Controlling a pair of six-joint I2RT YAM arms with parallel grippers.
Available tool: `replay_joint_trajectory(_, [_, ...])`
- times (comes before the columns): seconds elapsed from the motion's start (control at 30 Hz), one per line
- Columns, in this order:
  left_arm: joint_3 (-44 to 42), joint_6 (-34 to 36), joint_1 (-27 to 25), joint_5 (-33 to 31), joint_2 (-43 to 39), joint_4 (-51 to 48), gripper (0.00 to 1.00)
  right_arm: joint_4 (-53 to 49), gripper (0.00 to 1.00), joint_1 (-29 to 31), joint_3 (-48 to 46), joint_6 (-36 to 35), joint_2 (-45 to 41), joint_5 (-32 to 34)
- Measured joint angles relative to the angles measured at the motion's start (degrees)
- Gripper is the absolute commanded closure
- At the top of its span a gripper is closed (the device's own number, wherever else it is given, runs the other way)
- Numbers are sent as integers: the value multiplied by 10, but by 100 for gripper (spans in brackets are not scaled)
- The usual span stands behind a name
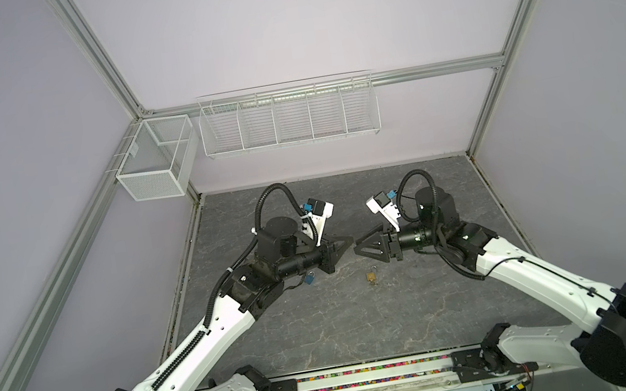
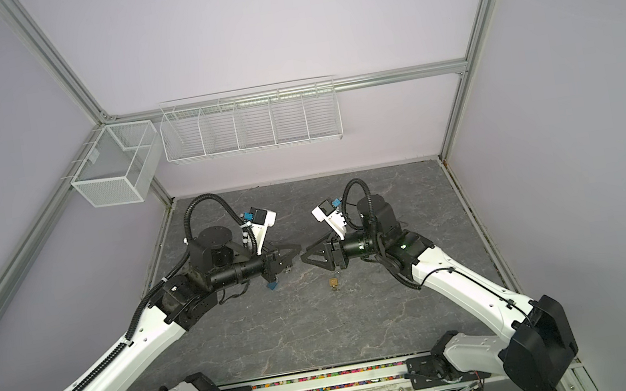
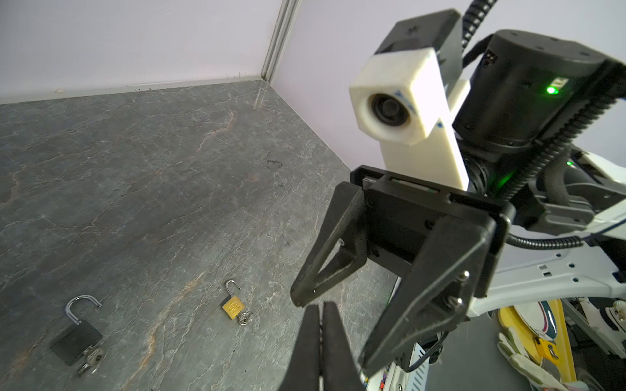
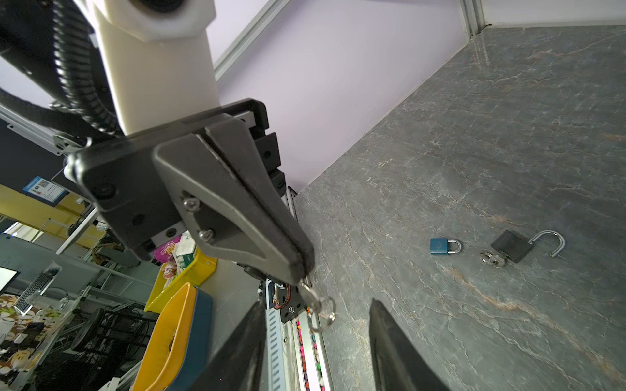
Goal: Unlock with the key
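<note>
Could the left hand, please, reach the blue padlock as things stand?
Probably yes: the blue padlock lies uncovered on the table, close below the left hand, which grips the key; nothing lies between.

robot lab cell: aluminium frame (image 1: 431, 70), lilac panels (image 1: 297, 18), wire basket (image 1: 290, 122)

White arm shells (image 1: 229, 322) gleaming across lower frame, black joint housings (image 1: 279, 233) capping them, corrugated black cable (image 3: 555, 150) trailing at right, white camera housing (image 3: 393, 101) showing upper right, silver screws (image 4: 191, 204) glinting, green light (image 3: 552, 90) glowing
</note>
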Motion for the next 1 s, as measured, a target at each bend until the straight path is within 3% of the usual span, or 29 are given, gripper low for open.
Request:
replay_joint_trajectory(0.57, [1, 27, 0, 30, 7, 5, 100, 15, 74, 0, 0, -15, 6, -40])
replay_joint_trajectory(1.0, [1, 23, 0, 41, 7, 23, 100, 4, 82, 0, 0, -33, 6, -42])
